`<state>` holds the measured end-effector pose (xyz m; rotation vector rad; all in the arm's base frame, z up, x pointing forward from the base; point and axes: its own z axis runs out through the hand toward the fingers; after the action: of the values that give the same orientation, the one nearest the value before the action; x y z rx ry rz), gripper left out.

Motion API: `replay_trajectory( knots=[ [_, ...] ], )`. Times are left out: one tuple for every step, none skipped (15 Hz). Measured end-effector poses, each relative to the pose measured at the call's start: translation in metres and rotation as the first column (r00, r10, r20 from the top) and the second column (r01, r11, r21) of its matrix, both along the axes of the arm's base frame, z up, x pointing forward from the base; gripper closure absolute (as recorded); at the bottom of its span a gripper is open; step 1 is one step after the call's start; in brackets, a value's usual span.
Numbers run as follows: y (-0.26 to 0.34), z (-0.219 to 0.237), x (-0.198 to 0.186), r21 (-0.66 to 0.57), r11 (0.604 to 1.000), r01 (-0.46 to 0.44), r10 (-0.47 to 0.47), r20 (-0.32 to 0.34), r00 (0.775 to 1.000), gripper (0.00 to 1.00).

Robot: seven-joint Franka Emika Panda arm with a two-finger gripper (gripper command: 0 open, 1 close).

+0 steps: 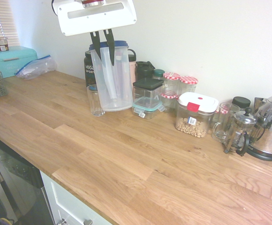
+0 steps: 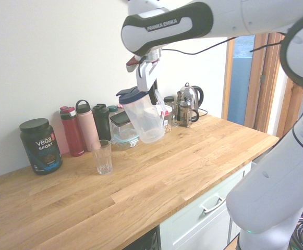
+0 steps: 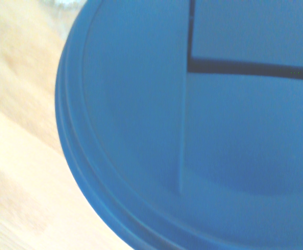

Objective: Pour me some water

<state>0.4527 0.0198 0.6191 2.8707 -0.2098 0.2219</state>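
Pitcher (image 1: pixel 114 89) of clear plastic with a blue lid (image 1: pixel 116 44), hanging right under the claw (image 1: pixel 105 61), which is closed and pinching it by the handle side. From where the second exterior view looks, it leans plainly, its lid toward the left and its base toward the right, and it looks raised above the worktop (image 2: pixel 125 192). The claw comes down from above, at the pitcher's near side, and I can't make out how much water, if any, is inside. Up close, in the wrist view, the round blue lid takes up most of what shows.

A clear drinking glass (image 2: pixel 102 159) stands upright on the worktop, left of the pitcher and not touching the claw. Farther left, by the wall, is a black Vega Sport tub (image 2: pixel 40 148), then a red bottle (image 2: pixel 72 133) and a pink bottle (image 2: pixel 87 127). Behind and to the right of the pitcher sit a dark-lidded container (image 1: pixel 147 92), a box with a pale teal rim (image 1: pixel 146 108) and jars with red checked lids (image 1: pixel 172 76). Farther right come a white-lidded container (image 1: pixel 195 115) with tan pieces in its bottom, a French press (image 1: pixel 242 127) and a shiny kettle (image 1: pixel 269 129).
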Motion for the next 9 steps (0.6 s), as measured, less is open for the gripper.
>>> replay_trajectory(
  knots=[
    [0.014,-0.005,0.014,-0.048,0.998,-0.032,0.030,-0.039,0.999,1.00],
    [0.026,-0.010,0.026,-0.094,0.994,-0.064,0.056,-0.081,0.995,1.00],
    [0.038,-0.016,0.036,-0.136,0.986,-0.095,0.078,-0.125,0.989,1.00],
    [0.047,-0.021,0.043,-0.181,0.975,-0.127,0.096,-0.169,0.981,1.00],
    [0.056,-0.024,0.049,-0.227,0.961,-0.157,0.111,-0.205,0.972,1.00],
    [0.065,-0.025,0.054,-0.267,0.945,-0.186,0.125,-0.230,0.965,1.00],
    [0.075,-0.026,0.059,-0.296,0.931,-0.214,0.141,-0.250,0.958,1.00],
    [0.085,-0.026,0.065,-0.318,0.919,-0.234,0.151,-0.265,0.952,1.00],
    [0.093,-0.029,0.070,-0.338,0.907,-0.251,0.158,-0.280,0.947,1.00]
  ],
)
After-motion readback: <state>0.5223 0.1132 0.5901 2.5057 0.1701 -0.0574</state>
